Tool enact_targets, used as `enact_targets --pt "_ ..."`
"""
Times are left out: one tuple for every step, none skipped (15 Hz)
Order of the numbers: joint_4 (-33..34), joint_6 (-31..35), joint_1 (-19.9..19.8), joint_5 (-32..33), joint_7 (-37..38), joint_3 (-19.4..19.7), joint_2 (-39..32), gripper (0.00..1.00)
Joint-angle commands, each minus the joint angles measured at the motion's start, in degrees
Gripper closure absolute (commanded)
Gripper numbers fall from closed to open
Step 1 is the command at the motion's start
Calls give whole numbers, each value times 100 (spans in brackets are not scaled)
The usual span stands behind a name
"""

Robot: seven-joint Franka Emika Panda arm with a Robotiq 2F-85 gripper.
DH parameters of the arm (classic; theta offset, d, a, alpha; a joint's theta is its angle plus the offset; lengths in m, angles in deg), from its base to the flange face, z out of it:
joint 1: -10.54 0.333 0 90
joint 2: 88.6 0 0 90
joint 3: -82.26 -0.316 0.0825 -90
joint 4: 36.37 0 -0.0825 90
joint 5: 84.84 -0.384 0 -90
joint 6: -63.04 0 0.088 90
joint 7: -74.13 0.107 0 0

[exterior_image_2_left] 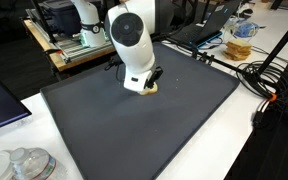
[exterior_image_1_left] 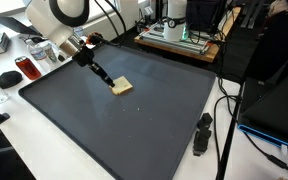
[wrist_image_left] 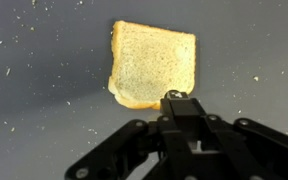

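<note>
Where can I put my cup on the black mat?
Most of the black mat is bare, from the bread slice and gripper to its near edge. It is crowded off the mat, by the mouse and the cables.

In an exterior view the camera sits high at mid distance and looks obliquely down across the dark mat [exterior_image_1_left: 134, 130]. The arm [exterior_image_1_left: 59, 15] enters at the upper left and the bread slice [exterior_image_1_left: 122, 86] lies just above centre. In an exterior view from a different side, equally raised, the lens faces the arm [exterior_image_2_left: 132, 40] head-on at upper centre, with the slice [exterior_image_2_left: 151, 88] mostly hidden behind it. The wrist camera points down at a slant, very close: slice [wrist_image_left: 152, 65] at upper centre, gripper [wrist_image_left: 179, 96] at the bottom edge. All three views share the slice and the surrounding mat.
</note>
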Motion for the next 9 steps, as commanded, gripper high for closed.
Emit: enact_targets --pt "-1050 618 -430 -845 -808 -229 600 95" --pt "-1245 741 -511 -1039 -1043 -259 700 95" --pt "-1459 886 -583 -1228 -1258 -272 814 95" --pt "-1668 1018 -633 -1413 -1463 -271 934 95" --pt "-1868 1126 -664 -1581 -1661 -246 1054 95" --pt "-2085 1245 -682 -1740 -1860 -219 1192 95" --pt "-2324 1356 -720 -1936 -2105 -211 1351 95" --pt "-2527 1454 -741 -2139 -2326 -199 1497 95" --pt "-2754 1531 -773 -2390 -2621 -203 1666 95"
